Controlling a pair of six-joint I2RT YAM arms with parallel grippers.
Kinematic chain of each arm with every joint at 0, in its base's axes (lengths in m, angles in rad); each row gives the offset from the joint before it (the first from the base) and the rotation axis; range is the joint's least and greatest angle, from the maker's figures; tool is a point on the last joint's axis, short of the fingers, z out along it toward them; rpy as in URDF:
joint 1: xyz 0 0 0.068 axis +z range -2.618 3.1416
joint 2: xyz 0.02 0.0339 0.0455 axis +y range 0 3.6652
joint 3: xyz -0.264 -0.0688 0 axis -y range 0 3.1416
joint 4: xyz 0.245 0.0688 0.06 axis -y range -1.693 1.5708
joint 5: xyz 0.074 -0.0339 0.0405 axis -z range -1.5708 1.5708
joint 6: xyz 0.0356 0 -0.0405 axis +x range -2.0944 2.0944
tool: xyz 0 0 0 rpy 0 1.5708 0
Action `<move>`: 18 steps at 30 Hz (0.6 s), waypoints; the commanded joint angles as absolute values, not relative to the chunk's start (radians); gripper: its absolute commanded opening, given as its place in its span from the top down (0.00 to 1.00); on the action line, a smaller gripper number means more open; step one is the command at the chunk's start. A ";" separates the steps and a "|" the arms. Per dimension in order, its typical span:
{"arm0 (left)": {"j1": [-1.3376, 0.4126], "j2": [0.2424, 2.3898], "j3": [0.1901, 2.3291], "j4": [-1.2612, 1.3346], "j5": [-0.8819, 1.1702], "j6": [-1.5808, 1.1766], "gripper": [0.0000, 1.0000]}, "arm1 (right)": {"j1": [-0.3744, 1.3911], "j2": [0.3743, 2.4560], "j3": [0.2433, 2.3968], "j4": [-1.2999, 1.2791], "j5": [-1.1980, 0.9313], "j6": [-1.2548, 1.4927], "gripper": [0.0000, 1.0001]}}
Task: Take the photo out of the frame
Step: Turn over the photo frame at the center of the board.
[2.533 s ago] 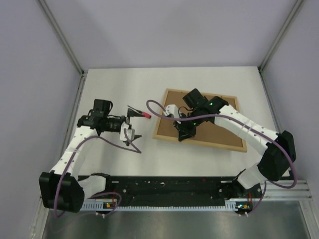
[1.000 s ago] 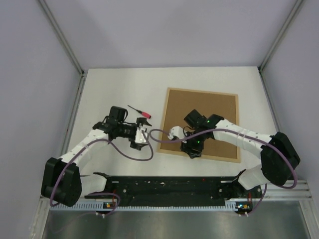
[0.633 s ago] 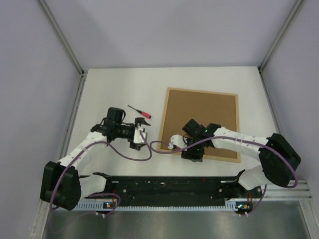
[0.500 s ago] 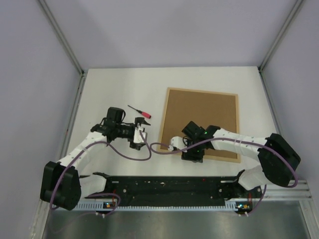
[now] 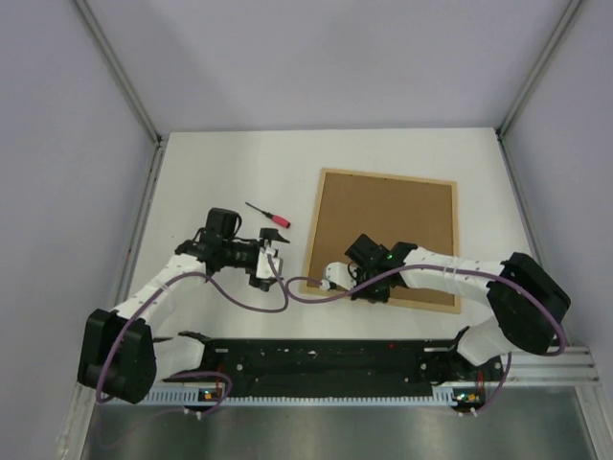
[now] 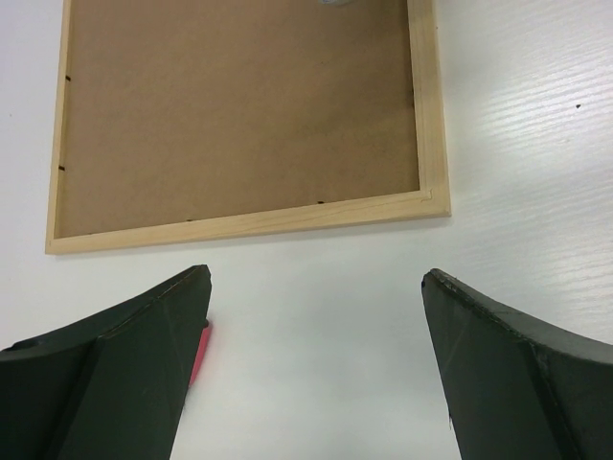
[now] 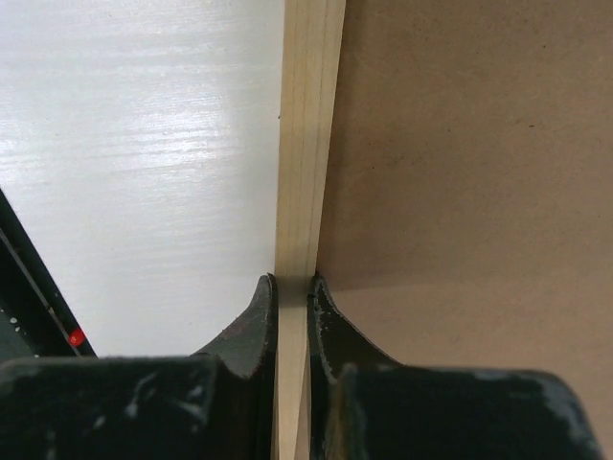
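Nearest to us, the two arms rise from the black rail (image 5: 326, 362) at the table's near edge. The right arm lies low and reaches leftward, and the right gripper (image 5: 369, 289) sits on the near rim of the frame (image 5: 383, 175), toward its near-left corner. In the right wrist view we see the right gripper (image 7: 292, 287) pinched narrow on that pale wooden rim (image 7: 306, 144). One finger (image 7: 257, 316) stands on the outer side, over the white table (image 7: 144, 144). The other finger (image 7: 330, 321) stands on the inner side, against the brown backing board (image 7: 450, 144).

To the left, the left gripper (image 5: 271, 264) hovers over bare table, near the frame's left side but apart from it, holding nothing. In its wrist view the left gripper (image 6: 314, 287) stands wide, with white table between the two dark fingers (image 6: 144, 355) and two corners of the frame (image 6: 287, 218) beyond them.

The frame lies flat on the table (image 5: 220, 163) with its back up, right of centre. The backing board (image 5: 383, 230) fills it inside the rim, and small dark tabs dot its edges (image 6: 239, 105). We cannot see the photo; the board hides whatever lies under it.

Farther back and left of the frame, a small screwdriver (image 5: 268, 215) with a red handle lies on the table, well apart from the rim. A sliver of red shows beside the left finger in the wrist view (image 6: 201, 350).
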State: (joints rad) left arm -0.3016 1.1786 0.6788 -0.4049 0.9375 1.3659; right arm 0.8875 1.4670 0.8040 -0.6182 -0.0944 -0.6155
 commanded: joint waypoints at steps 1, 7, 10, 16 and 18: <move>-0.298 1.190 0.684 -0.413 0.974 1.408 0.02 | 0.910 1.519 0.820 -0.662 -0.239 -0.604 1.00; -0.299 1.207 0.725 -0.459 0.959 1.489 0.02 | 0.905 1.422 0.974 -0.790 -0.333 -0.597 1.00; -0.301 1.218 0.765 -0.553 0.966 1.603 0.02 | 0.873 1.416 1.077 -0.863 -0.389 -0.604 1.00; -0.330 1.221 0.814 -0.690 0.970 1.761 0.02 | 0.801 1.434 1.284 -0.962 -0.485 -0.617 1.00; -0.341 1.227 0.825 -0.713 0.956 1.793 0.02 | 0.792 1.450 1.340 -0.994 -0.499 -0.621 1.00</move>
